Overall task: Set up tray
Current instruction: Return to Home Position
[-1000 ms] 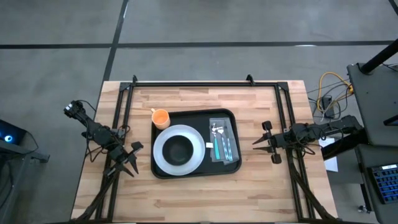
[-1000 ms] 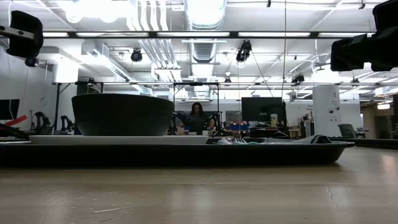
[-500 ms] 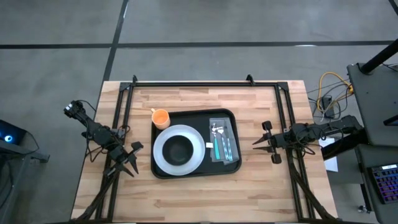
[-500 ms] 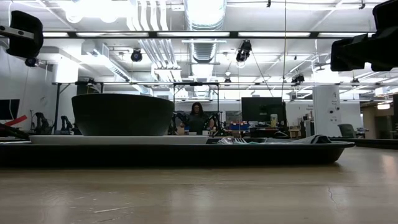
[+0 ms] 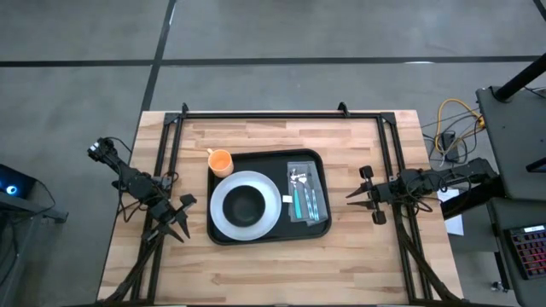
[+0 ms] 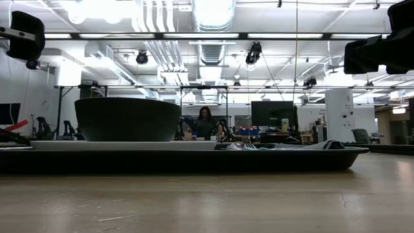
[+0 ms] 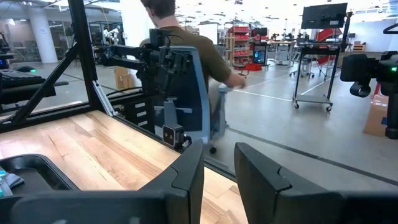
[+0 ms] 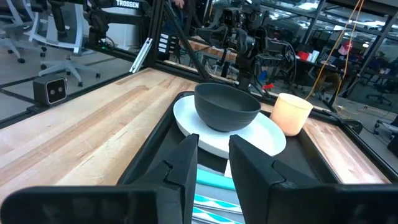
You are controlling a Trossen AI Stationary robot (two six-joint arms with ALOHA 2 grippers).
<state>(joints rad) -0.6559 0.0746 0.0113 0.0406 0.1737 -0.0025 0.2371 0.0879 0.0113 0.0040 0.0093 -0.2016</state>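
Observation:
The black tray (image 5: 269, 230) lies flat in the middle of the wooden table, also in the low view (image 6: 194, 159). On it a white plate (image 5: 223, 220) carries a dark bowl (image 5: 245, 203). An orange cup (image 5: 220, 160) stands in the tray's far left corner. Cutlery on a folded napkin (image 5: 305, 194) fills the tray's right side. My left gripper (image 5: 181, 217) hovers left of the tray, and my right gripper (image 5: 351, 198) hovers right of it. Both are narrowly open and hold nothing, as the wrist views show (image 7: 219, 168) (image 8: 213, 155).
Black frame rails (image 5: 264, 114) run along the table's far edge and down both sides. Bare wood (image 5: 264, 269) stretches between the tray and the near edge. A person sits in an office chair (image 7: 186, 68) beyond the table. Cables and equipment (image 5: 512, 170) stand off the right side.

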